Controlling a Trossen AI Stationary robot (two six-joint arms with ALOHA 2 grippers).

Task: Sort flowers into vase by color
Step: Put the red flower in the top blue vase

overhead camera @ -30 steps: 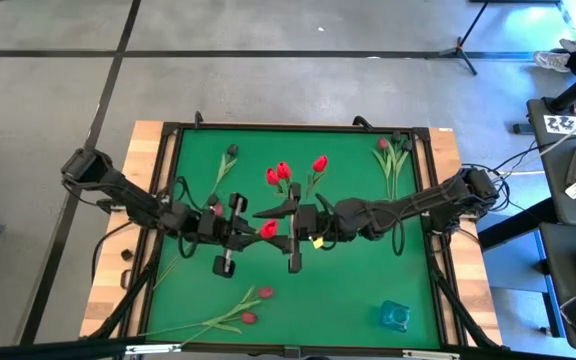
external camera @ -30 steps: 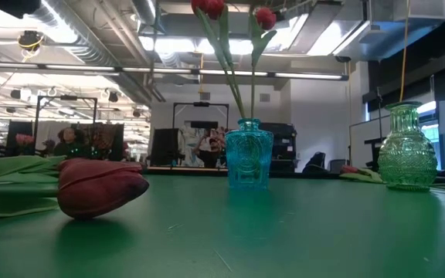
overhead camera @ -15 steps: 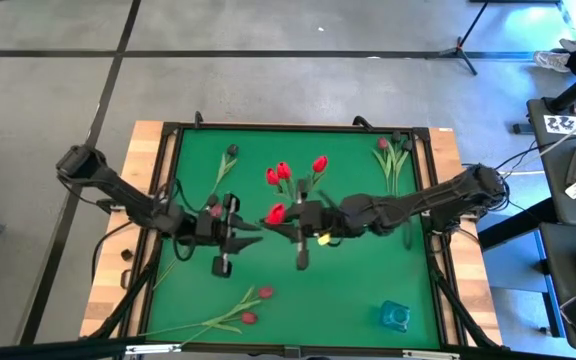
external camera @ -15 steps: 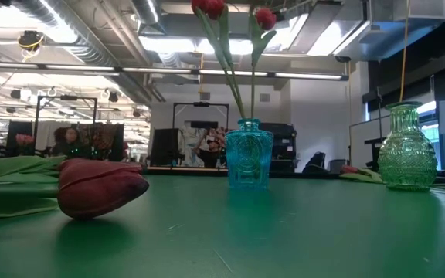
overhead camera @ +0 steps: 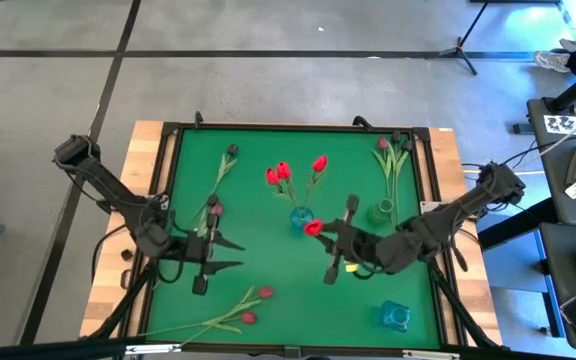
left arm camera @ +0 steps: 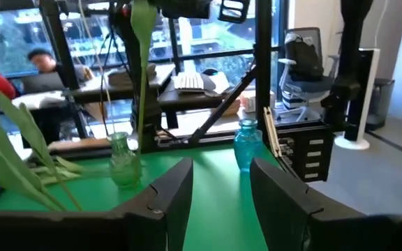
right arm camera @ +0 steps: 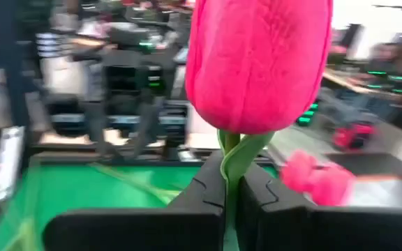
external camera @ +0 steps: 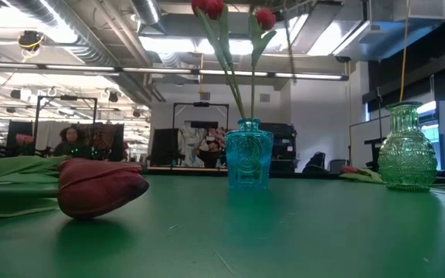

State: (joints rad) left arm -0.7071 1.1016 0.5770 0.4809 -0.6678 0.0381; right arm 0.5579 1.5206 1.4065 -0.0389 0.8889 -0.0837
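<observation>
Gripping a red tulip [right arm camera: 259,63] by its stem, the right gripper [overhead camera: 334,243] sits clenched at centre frame in the high view, just right of the blue vase [overhead camera: 300,217] holding other red tulips [overhead camera: 280,173]. Left gripper [overhead camera: 218,254], lower left, stands released and empty. Green mat [overhead camera: 268,280] carries loose flowers [overhead camera: 253,305] and a green vase [overhead camera: 385,210]. Beyond: grey floor, desks, a seated person [left arm camera: 42,63].

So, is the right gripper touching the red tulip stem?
Touching. In the right wrist view the right gripper is shut on the green stem just under the red tulip, both fingers pressed against it with no gap.
</observation>
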